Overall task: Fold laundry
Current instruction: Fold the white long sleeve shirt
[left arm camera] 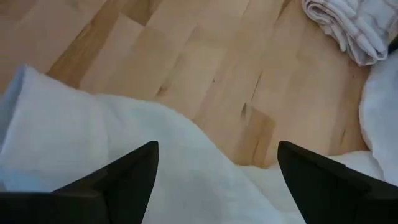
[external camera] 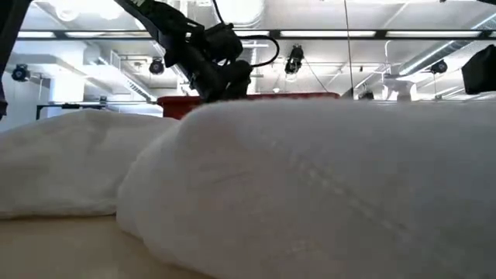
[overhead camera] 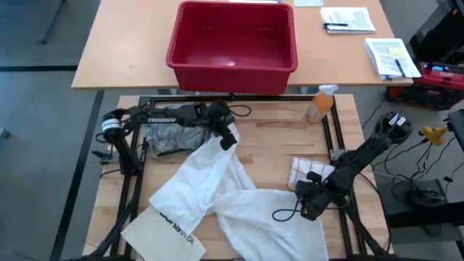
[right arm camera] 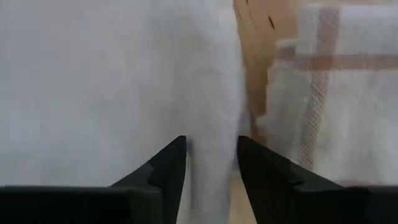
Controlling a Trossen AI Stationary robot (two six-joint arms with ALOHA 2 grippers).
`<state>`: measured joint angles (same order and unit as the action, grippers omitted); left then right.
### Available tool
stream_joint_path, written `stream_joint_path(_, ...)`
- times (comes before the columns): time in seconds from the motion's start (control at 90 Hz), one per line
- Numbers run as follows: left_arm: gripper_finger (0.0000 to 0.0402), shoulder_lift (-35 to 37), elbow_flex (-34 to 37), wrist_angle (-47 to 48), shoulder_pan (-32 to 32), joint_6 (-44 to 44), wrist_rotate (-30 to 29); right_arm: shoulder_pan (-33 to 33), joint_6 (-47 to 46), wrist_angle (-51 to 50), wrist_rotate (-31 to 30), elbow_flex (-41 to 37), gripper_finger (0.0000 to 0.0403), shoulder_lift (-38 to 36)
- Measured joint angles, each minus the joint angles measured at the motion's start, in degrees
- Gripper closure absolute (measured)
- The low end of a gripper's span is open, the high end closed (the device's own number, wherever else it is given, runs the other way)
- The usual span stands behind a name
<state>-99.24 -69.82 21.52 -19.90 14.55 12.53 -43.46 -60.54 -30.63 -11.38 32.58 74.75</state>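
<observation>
High view shows the white shirt (overhead camera: 232, 196) sprawled from desk centre toward 6 o'clock. The left gripper (overhead camera: 228, 139), fingers spread wide with cloth beneath, hovers at its 12 o'clock edge. The right gripper (overhead camera: 308, 210), at 4 o'clock, has its fingers partly open, above the cloth. Best to lift both edges evenly. A white bag (overhead camera: 165, 232) at 7 o'clock reads partly "…VITA".

A red bin (overhead camera: 232, 45) sits beyond the counter (overhead camera: 275, 152), a spray bottle (overhead camera: 320, 103) at its far right corner, papers (overhead camera: 348, 19) behind.
</observation>
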Motion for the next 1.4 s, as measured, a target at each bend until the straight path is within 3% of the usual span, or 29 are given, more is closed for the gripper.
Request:
stream_joint_path(0.189, 0.0090, 0.0, 0.0, 0.0, 0.0, -0.2, 0.0, 0.0, 0.7, 0.4, -0.5, -0.1, 0.0316, 2.6)
stream_joint_path(0.311, 0.0090, 0.0, 0.0, 0.0, -0.4, -0.4, 0.1, 0.4, 0.6, 0.8, 0.3, 0.4, 0.0370, 3.6)
stream_joint_path(0.389, 0.0090, -0.1, 0.1, 0.7, -1.6, 0.6, 3.4, 0.2, -0.1, 0.6, 1.6, 1.8, 0.0395, 3.2)
stream_joint_path(0.456, 0.0090, -0.5, 0.1, 0.6, -2.6, 0.8, 6.3, 0.2, 0.0, 0.8, 1.6, 4.0, 0.0396, 2.2)
stream_joint_path(0.611, 0.0090, -0.7, 0.2, 1.3, -4.0, -1.1, 6.0, -0.2, 1.1, -4.0, 1.6, 10.8, 0.0401, 1.5)
stream_joint_path(0.778, 0.0090, -0.8, 0.2, 2.1, -5.3, -3.2, 6.0, -0.3, 2.7, -4.6, 6.4, 19.0, 0.0403, 1.5)
stream_joint_path(0.956, 0.0090, -0.8, 0.2, 3.1, -7.1, -5.7, 4.3, -2.1, 2.6, -8.1, 0.9, 28.3, 0.0403, 1.5)
stream_joint_path(1.233, 0.0090, -0.8, 3.0, 3.2, -9.8, -9.7, 1.4, -3.0, 3.6, -6.3, 2.3, 36.5, 0.0403, 2.9)
stream_joint_path(1.4, 0.0090, -0.9, 5.9, 3.5, -10.9, -9.6, 0.1, -3.2, 6.8, -0.4, 2.7, 38.5, 0.0403, 4.6)
